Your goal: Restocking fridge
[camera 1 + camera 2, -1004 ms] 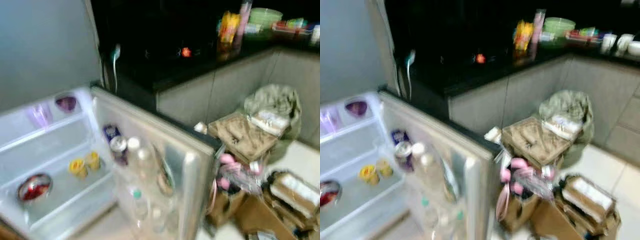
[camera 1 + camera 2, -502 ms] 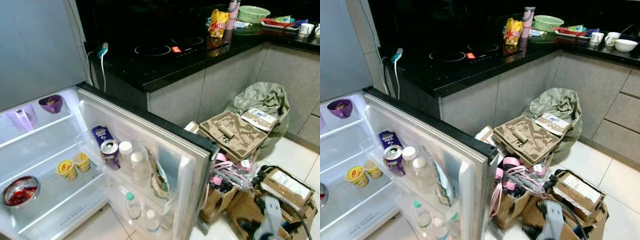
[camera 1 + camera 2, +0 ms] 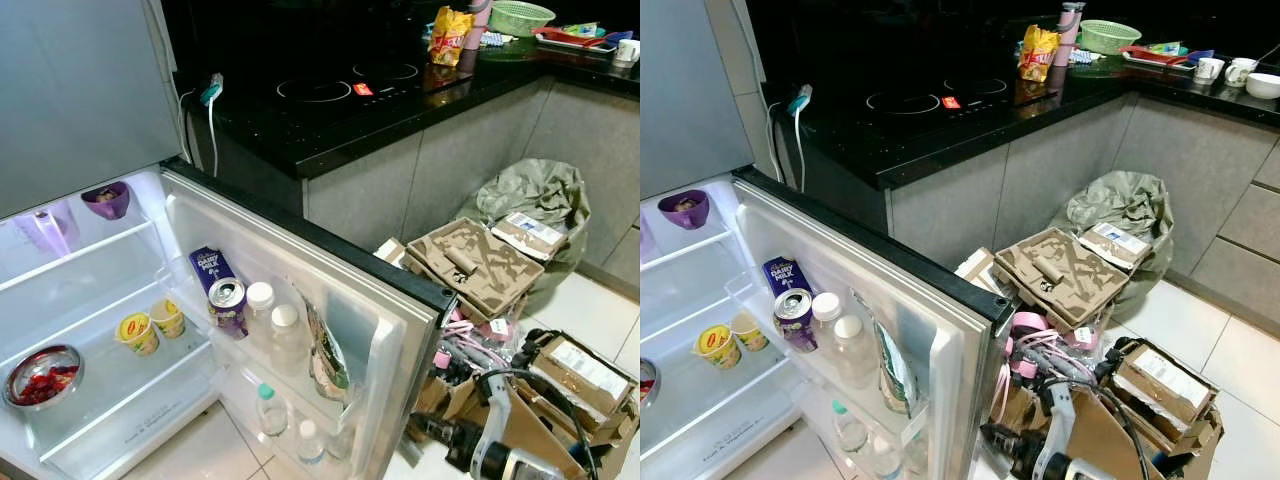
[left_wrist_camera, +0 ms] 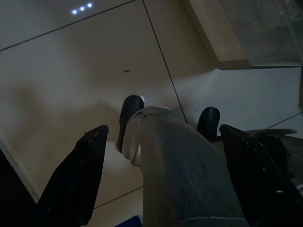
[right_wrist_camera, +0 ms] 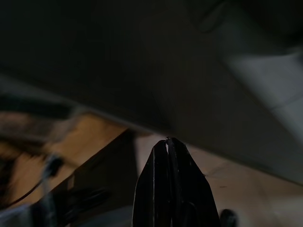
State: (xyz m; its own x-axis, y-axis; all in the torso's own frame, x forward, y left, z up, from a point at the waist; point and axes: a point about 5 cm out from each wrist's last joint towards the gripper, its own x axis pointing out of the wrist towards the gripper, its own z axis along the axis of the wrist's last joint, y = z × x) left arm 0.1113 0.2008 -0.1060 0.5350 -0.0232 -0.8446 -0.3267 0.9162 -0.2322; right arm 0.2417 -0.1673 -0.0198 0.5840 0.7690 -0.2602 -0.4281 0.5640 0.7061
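Right gripper (image 3: 430, 428) hung low beside the open fridge door (image 3: 330, 300) in the left eye view, above cardboard boxes (image 3: 560, 380), carrying nothing. In the right eye view the fridge (image 3: 700, 330) stood open: cups (image 3: 718, 345) on a shelf, a can (image 3: 793, 310) and bottles (image 3: 845, 345) in the door rack. A sensible next move would be fetching stock before reaching in. Left gripper (image 4: 161, 142), seen from its wrist, hung spread wide over the floor (image 4: 71, 71). From the right wrist, the fingers (image 5: 170, 189) were pressed together, empty.
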